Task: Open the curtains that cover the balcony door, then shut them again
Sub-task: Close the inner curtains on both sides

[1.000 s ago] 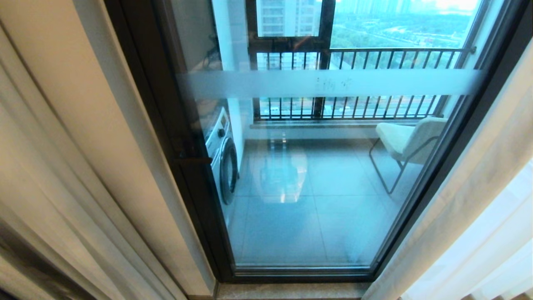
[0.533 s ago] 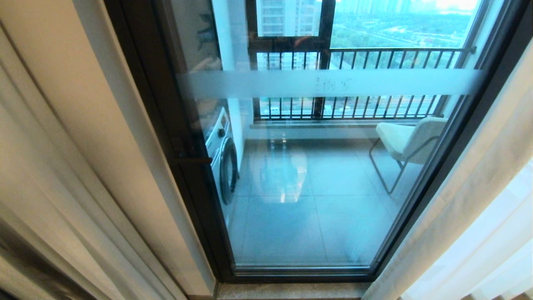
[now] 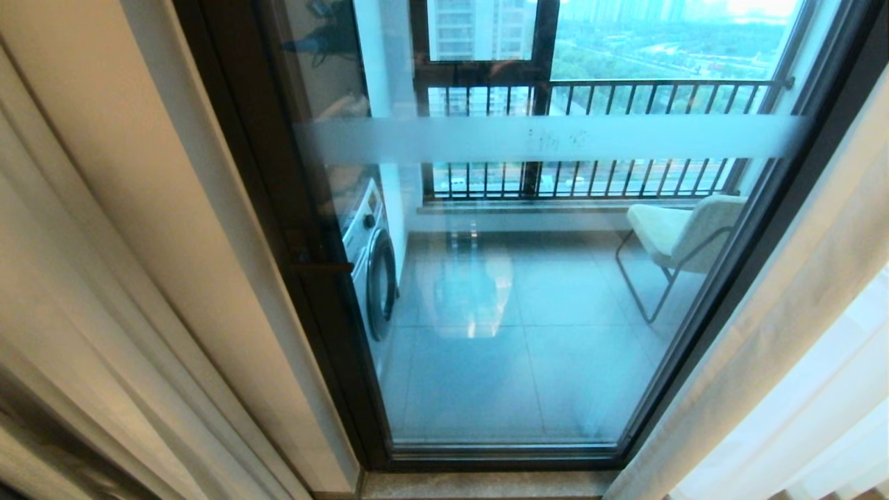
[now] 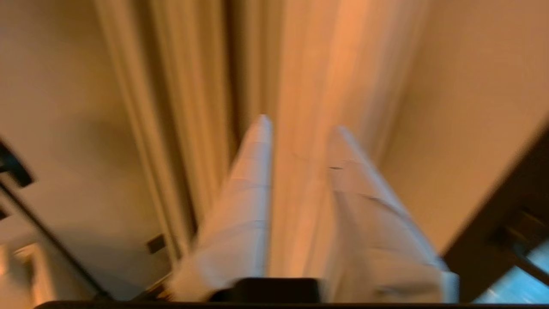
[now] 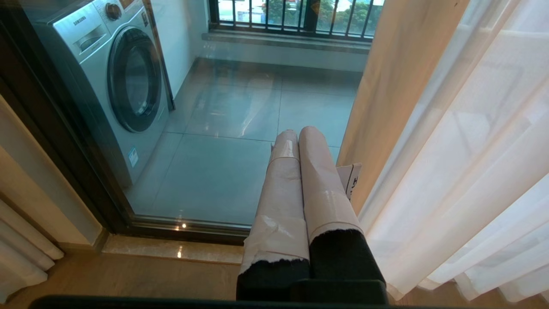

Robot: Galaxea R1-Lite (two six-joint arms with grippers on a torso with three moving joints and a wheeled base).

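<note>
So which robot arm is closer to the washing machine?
Probably right. The right tool hangs low by the glass door, with the washing machine just behind the glass. The left tool faces tan drapes; no washer shows there.

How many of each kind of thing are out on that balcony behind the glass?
Washing machine: 1
Chair: 1
Railing: 1
Total: 3

Probably a high-rise flat: washing machine (image 5: 116, 73) on railed balcony (image 3: 597, 87).
</note>
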